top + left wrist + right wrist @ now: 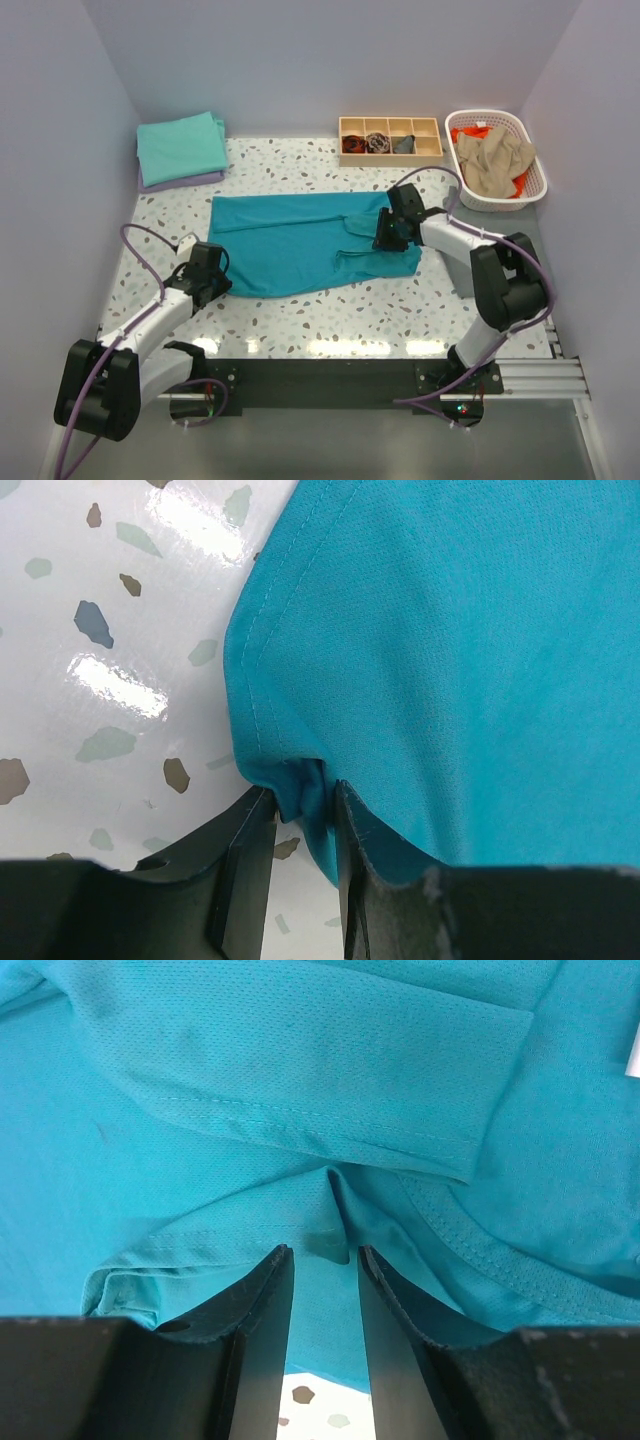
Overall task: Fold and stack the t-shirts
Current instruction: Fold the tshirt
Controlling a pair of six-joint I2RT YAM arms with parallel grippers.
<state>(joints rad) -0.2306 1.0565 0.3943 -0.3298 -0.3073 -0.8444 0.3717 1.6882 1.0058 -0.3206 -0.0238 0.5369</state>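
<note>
A deep teal t-shirt (300,245) lies spread flat across the middle of the table, its sleeve folded in at the right end. My left gripper (222,284) is at the shirt's near left corner. In the left wrist view, that gripper (305,800) is part open around a bunched bit of the teal hem (300,785). My right gripper (385,240) rests over the shirt's right end, by the folded sleeve. The right wrist view shows its jaws apart (325,1252), with a small fold of teal fabric (330,1230) at the tips, not pinched.
A folded aqua-green t-shirt (182,147) sits on a lavender one (190,182) at the back left. A wooden compartment tray (390,150) stands at the back centre. A white lattice basket (497,203) at the back right holds tan (495,160) and orange (470,132) shirts.
</note>
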